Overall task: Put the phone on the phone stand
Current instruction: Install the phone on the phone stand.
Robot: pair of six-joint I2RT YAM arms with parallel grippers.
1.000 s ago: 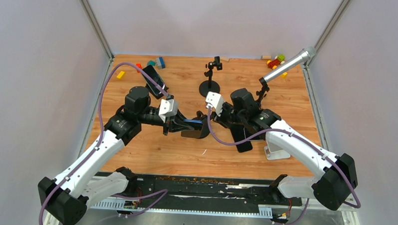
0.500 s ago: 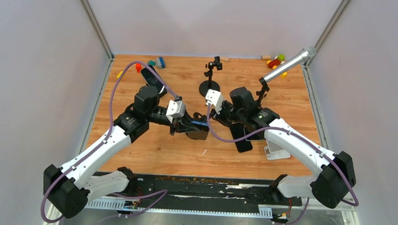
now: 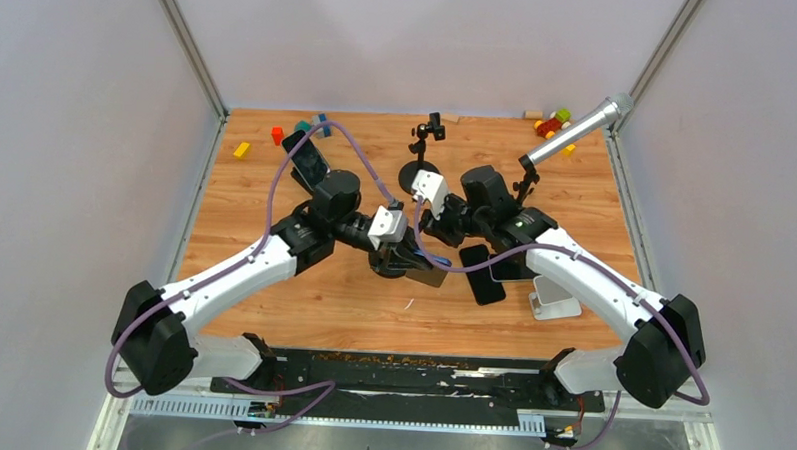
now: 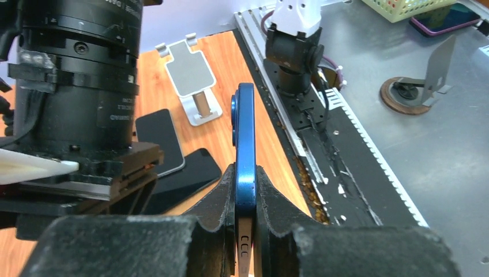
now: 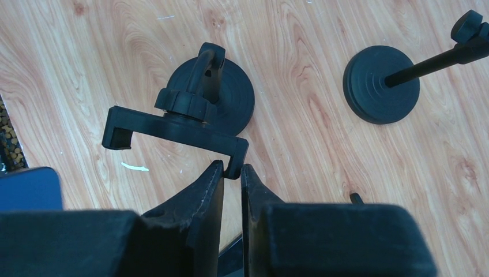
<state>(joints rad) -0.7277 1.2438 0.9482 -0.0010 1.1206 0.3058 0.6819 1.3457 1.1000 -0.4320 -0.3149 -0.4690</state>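
My left gripper (image 4: pixel 245 174) is shut on a blue phone (image 4: pixel 244 133), held edge-on above the table. In the top view it (image 3: pixel 413 263) sits at the table's middle, close to my right gripper (image 3: pixel 427 233). My right gripper (image 5: pixel 232 167) is shut on one end of the clamp bar (image 5: pixel 173 128) of a black phone stand with a round base (image 5: pixel 230 98). A corner of the blue phone (image 5: pixel 29 188) shows at the left of the right wrist view, apart from the clamp bar.
Two black phones (image 3: pixel 483 273) lie flat right of centre, next to a silver stand (image 3: pixel 552 300). A black rod stand (image 3: pixel 419 171) is behind the grippers. A silver microphone (image 3: pixel 578 131) is far right. A phone on a holder (image 3: pixel 307 162) and toy blocks (image 3: pixel 278 134) are far left.
My left arm has swung right and forward with the blue phone, bringing it close to the right gripper. My right arm has shifted slightly toward the back, still on the stand.
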